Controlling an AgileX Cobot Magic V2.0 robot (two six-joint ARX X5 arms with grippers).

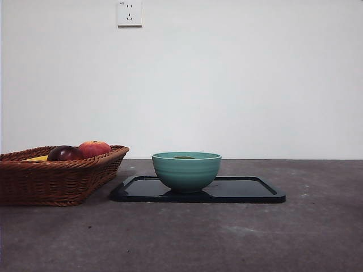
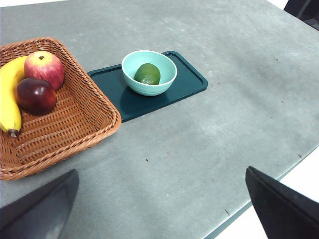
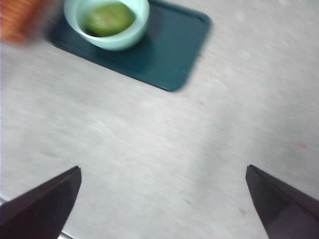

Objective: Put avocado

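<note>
The avocado (image 2: 147, 73) (image 3: 109, 19), olive-green and rounded, lies inside a teal bowl (image 1: 186, 170) (image 2: 130, 64) (image 3: 130, 37) that stands on a dark tray (image 1: 249, 190) (image 2: 184, 82) (image 3: 169, 55). In the front view only a sliver of the avocado (image 1: 184, 157) shows above the bowl's rim. My left gripper (image 2: 162, 209) hangs open well back from the tray, holding nothing. My right gripper (image 3: 162, 204) is open too, high above bare table near the tray, and its view is blurred. Neither arm shows in the front view.
A wicker basket (image 1: 57, 181) (image 2: 84, 119) stands left of the tray, holding a red-orange fruit (image 1: 94, 148) (image 2: 45, 68), a dark maroon fruit (image 1: 64, 153) (image 2: 36, 95) and a banana (image 2: 9, 99). The table's edge (image 2: 269, 194) runs near the left gripper.
</note>
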